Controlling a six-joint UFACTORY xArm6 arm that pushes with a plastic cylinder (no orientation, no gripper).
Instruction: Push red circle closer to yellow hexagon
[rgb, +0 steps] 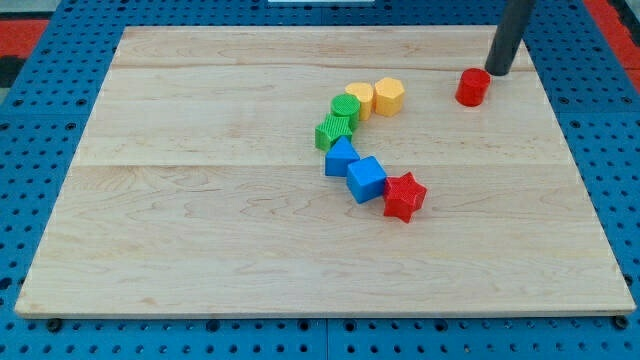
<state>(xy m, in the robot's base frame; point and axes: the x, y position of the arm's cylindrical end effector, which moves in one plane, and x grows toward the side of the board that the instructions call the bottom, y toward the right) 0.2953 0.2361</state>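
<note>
The red circle (472, 87) is a short red cylinder near the view's top right of the wooden board (200, 200). The yellow hexagon (389, 96) lies to its left, about a block's width or more away. My tip (497, 71) is the lower end of the dark rod, just above and right of the red circle, touching or almost touching its upper right edge.
A yellow rounded block (360, 100) touches the hexagon's left side. A green circle (345, 110) and a green star-like block (334, 131) continue the curve down. A blue triangle (341, 157), a blue cube (367, 179) and a red star (404, 196) follow.
</note>
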